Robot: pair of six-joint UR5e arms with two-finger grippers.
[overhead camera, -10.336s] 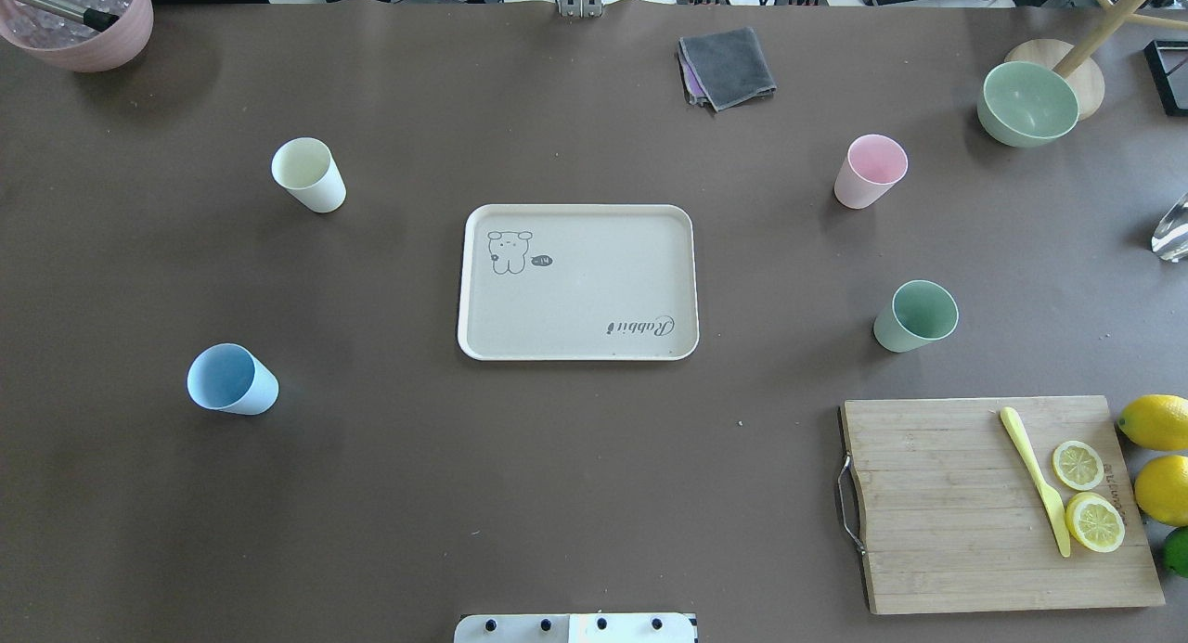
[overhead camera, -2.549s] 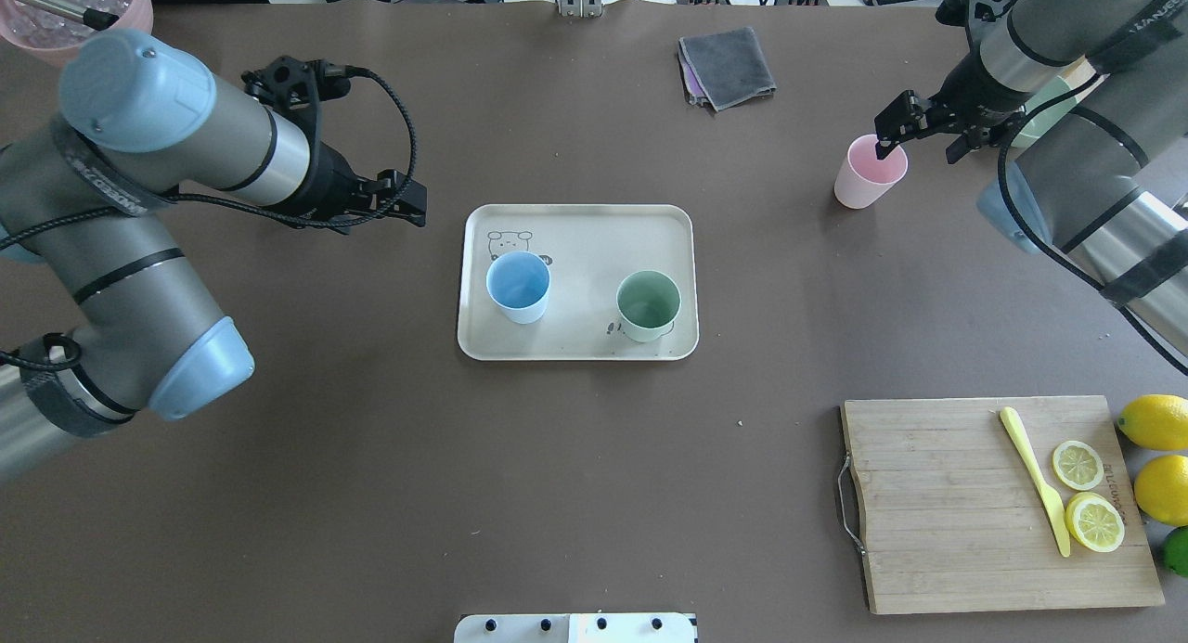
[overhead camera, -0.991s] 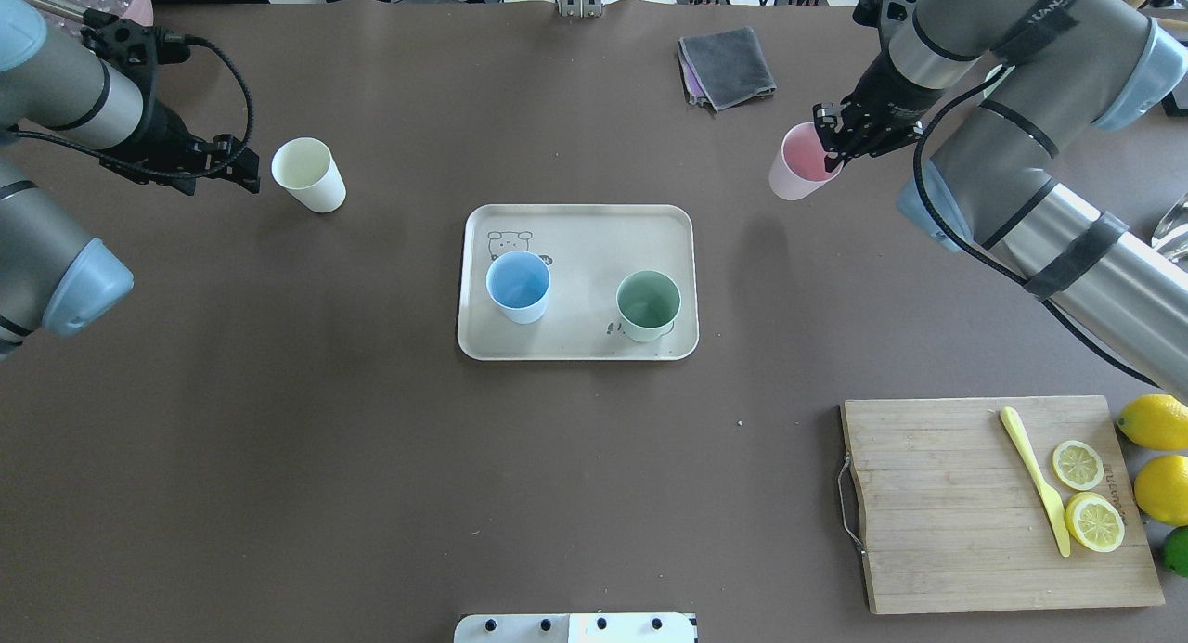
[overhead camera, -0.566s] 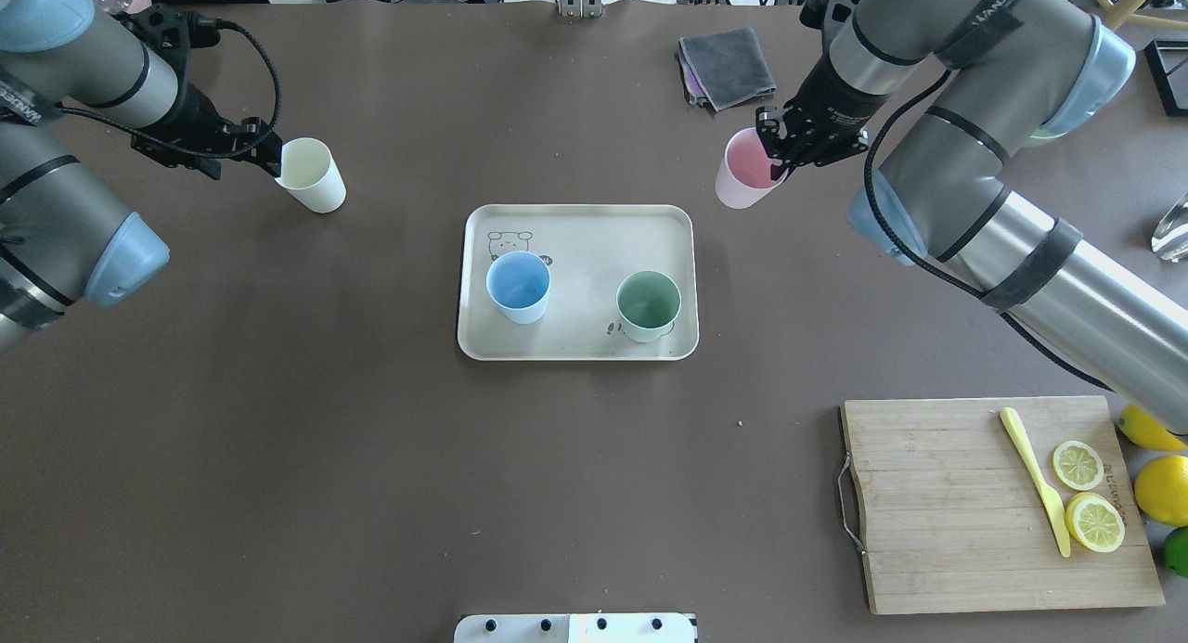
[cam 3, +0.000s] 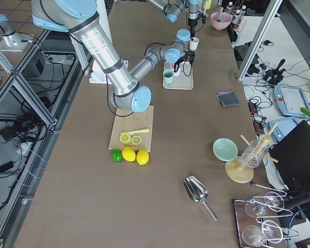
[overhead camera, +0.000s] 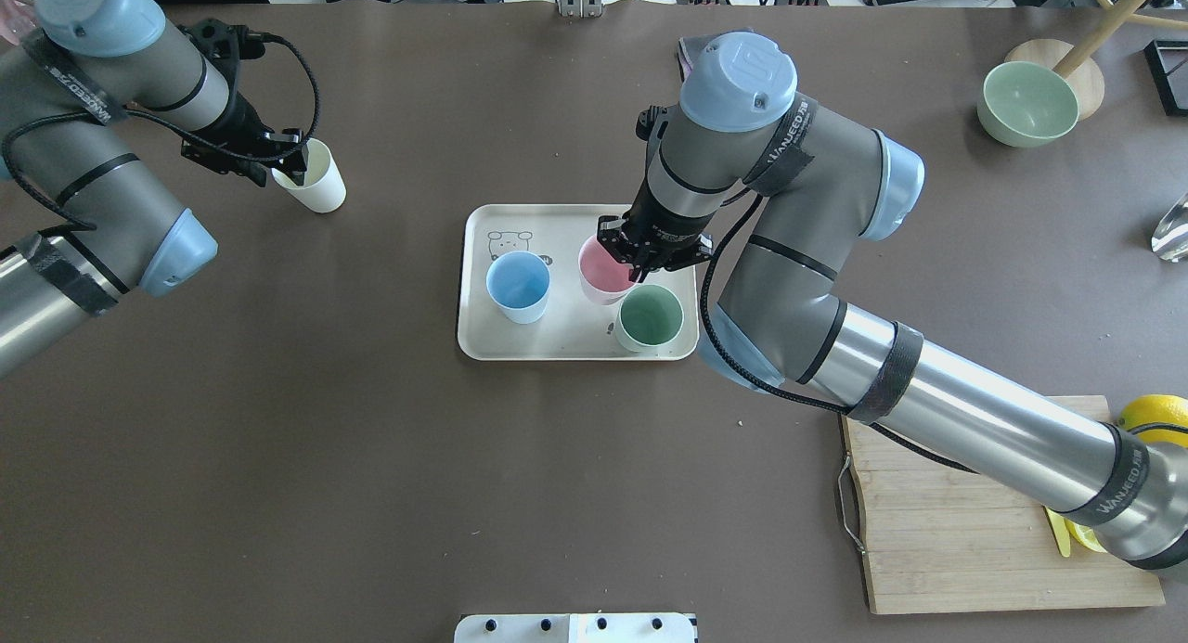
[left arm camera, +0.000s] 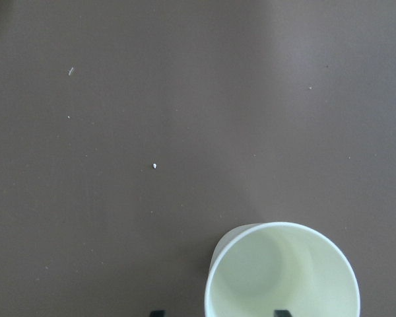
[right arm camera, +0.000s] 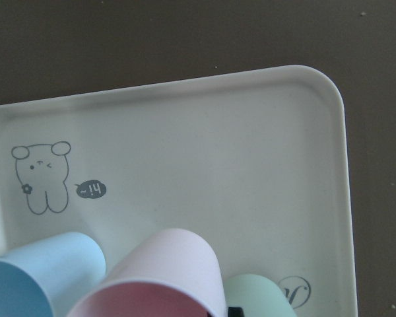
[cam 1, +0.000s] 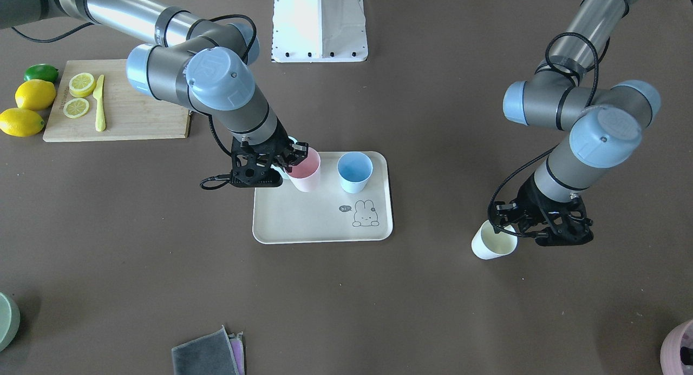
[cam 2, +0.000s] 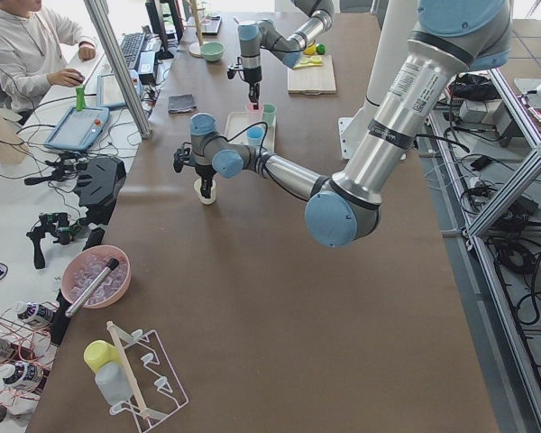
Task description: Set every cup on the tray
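The cream tray [overhead camera: 568, 342] holds the light blue cup [overhead camera: 518, 286] and the green cup [overhead camera: 650, 316]. My right gripper [overhead camera: 639, 264] is shut on the rim of the pink cup [overhead camera: 601, 270] and holds it over the tray between those two cups; I cannot tell whether it touches the tray. The cream-yellow cup [overhead camera: 318, 185] stands upright on the table, left of the tray. My left gripper [overhead camera: 295, 160] is open and straddles its rim. In the left wrist view one finger is inside the cup [left arm camera: 282, 274] and one outside.
A wooden cutting board [overhead camera: 937, 550] with lemon slices and a knife lies at the near right, lemons [cam 1: 32, 93] beside it. A green bowl [overhead camera: 1027, 102] stands at the far right. A grey cloth [cam 1: 206, 356] and a pink bowl of ice sit along the far edge.
My right arm has carried the pink cup leftward from beside the tray to over it. My left gripper has moved right onto the cream-yellow cup's rim.
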